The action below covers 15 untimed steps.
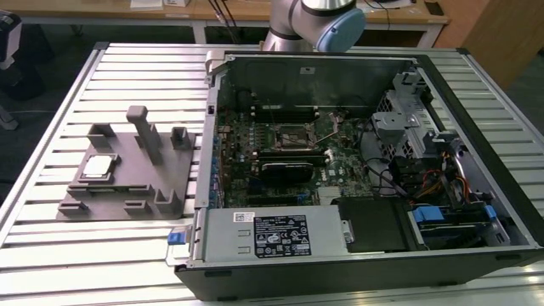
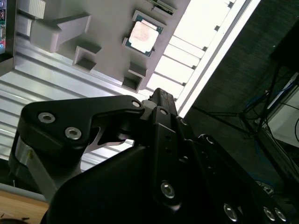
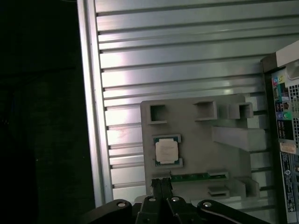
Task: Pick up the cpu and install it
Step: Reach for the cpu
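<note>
The cpu [image 1: 97, 167] is a small square chip with a silvery top. It lies flat in a pocket of the grey plastic fixture [image 1: 127, 191] on the slatted table, at the exterior view's left. Both wrist views look down on the cpu [image 3: 167, 151] [image 2: 143, 33] from well above. My gripper [image 3: 161, 183] hangs high over the fixture's edge, well away from the cpu, with its fingers pressed together on nothing. The silvery socket frame [image 1: 293, 136] sits in the middle of the motherboard, inside the open computer case [image 1: 476, 153].
The fixture [image 3: 196, 135] carries raised blocks and a tall post [image 1: 143, 131]. A green memory stick [image 3: 196, 176] lies in a slot beside the cpu. The case wall [image 1: 206, 127] stands between fixture and motherboard. The arm's joint [image 1: 327, 22] rises behind the case.
</note>
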### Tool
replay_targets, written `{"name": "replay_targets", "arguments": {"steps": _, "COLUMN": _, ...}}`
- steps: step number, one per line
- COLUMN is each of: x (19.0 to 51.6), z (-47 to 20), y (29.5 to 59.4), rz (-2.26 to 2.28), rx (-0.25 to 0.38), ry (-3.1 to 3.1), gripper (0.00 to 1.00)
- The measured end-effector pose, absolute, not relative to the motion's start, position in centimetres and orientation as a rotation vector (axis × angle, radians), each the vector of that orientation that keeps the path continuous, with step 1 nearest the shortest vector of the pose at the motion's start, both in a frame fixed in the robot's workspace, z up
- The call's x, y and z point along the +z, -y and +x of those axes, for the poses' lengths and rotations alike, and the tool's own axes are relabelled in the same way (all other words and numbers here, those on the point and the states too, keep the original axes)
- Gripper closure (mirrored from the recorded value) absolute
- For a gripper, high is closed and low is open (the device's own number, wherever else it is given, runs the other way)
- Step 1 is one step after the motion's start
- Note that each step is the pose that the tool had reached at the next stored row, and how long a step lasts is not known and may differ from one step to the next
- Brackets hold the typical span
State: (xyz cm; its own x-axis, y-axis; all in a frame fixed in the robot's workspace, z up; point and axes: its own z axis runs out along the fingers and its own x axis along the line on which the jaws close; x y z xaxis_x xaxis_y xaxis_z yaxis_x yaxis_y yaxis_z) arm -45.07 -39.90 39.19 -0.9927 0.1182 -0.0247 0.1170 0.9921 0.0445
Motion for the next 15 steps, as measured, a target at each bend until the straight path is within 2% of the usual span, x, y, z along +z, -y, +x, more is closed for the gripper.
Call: {"name": "replay_targets", "arguments": {"steps": 15, "x": 36.8, "z": -44.2, "y": 39.9, "rz": 0.184, "rx": 0.067, "ry": -3.108, "gripper": 0.89}}
